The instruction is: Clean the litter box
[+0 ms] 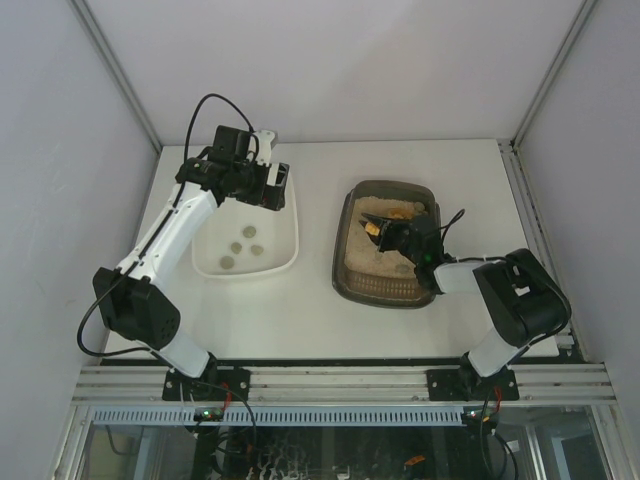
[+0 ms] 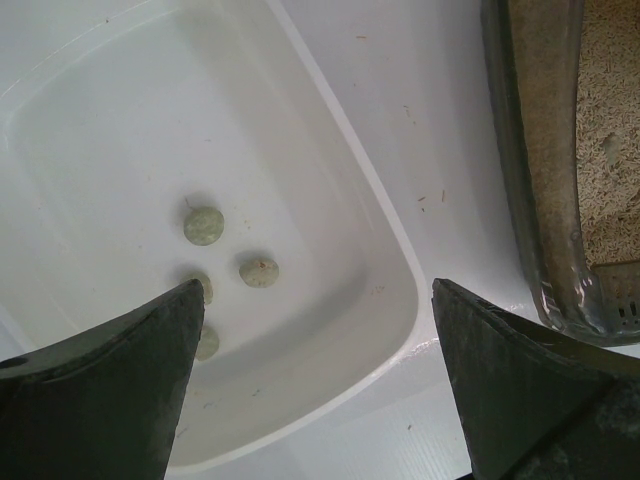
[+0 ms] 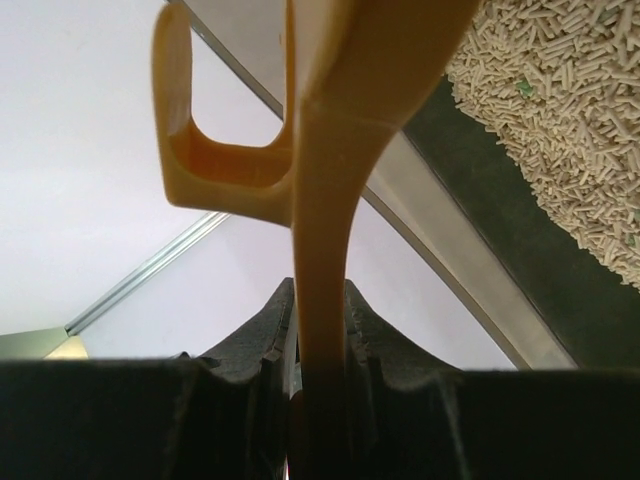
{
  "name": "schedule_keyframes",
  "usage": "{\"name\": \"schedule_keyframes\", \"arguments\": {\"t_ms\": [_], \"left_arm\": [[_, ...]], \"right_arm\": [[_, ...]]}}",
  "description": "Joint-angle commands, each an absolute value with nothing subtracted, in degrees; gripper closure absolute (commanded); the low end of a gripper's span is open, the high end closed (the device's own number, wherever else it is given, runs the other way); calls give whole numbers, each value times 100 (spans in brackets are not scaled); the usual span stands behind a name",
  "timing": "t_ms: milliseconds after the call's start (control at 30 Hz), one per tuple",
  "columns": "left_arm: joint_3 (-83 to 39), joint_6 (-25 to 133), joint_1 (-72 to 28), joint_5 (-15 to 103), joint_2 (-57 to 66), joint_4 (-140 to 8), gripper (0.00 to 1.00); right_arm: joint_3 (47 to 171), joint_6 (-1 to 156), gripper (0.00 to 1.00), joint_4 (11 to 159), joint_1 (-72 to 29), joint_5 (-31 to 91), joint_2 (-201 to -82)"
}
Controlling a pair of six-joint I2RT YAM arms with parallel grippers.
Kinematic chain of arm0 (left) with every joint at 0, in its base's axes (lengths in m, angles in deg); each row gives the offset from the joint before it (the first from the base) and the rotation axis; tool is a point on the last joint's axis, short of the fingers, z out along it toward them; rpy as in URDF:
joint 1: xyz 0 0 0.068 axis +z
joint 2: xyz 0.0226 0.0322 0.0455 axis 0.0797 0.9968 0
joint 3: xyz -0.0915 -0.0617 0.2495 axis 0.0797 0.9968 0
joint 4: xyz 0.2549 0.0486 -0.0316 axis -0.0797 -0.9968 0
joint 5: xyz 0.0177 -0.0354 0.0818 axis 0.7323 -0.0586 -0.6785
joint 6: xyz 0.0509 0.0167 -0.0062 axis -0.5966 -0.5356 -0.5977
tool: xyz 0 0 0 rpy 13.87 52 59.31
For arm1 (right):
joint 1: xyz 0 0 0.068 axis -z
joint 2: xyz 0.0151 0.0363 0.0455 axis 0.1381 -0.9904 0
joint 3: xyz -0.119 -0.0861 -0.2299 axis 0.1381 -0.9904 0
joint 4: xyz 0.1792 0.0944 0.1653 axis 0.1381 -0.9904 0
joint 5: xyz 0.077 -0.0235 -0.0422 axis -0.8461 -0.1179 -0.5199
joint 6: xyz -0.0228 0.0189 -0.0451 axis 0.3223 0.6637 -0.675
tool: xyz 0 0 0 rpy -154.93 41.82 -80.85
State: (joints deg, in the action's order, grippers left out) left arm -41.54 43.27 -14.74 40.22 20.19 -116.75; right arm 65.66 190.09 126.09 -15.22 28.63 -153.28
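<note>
The dark brown-grey litter box (image 1: 385,297) sits right of centre with pale litter inside; its rim (image 2: 545,150) and pellets (image 3: 560,130) show in both wrist views. Over its far half, my right gripper (image 1: 402,238) is shut on the handle of a yellow scoop (image 1: 373,228). In the right wrist view the handle (image 3: 330,200) runs up from between the fingers (image 3: 320,290). My left gripper (image 1: 275,187) hangs open and empty above the far right part of a white tray (image 1: 290,255). Its fingers (image 2: 315,290) are high above the tray.
Several round greenish clumps (image 1: 245,245) lie on the white tray's floor (image 2: 204,225). White enclosure walls stand on three sides of the table. An aluminium rail (image 1: 340,380) carrying both arm bases runs along the near edge.
</note>
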Motion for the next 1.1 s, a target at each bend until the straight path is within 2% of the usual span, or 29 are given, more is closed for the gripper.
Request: {"name": "schedule_keyframes", "arguments": {"t_ms": [0, 333, 667, 1067], "left_arm": [[-4320, 4279, -1475, 4056, 1912, -11591, 0], [-4294, 4263, -1473, 4003, 1936, -11594, 0], [-4316, 4262, -1468, 3973, 2009, -11613, 0], [-4262, 4271, -1470, 4012, 2015, -11605, 0]], "right_arm": [[6819, 19481, 100, 12434, -1442, 2863, -15260], [7292, 19311, 100, 11636, -1375, 2756, -15399], [7531, 19112, 100, 11615, -1152, 2899, -15601], [8135, 17433, 100, 11964, -894, 2261, -16169]]}}
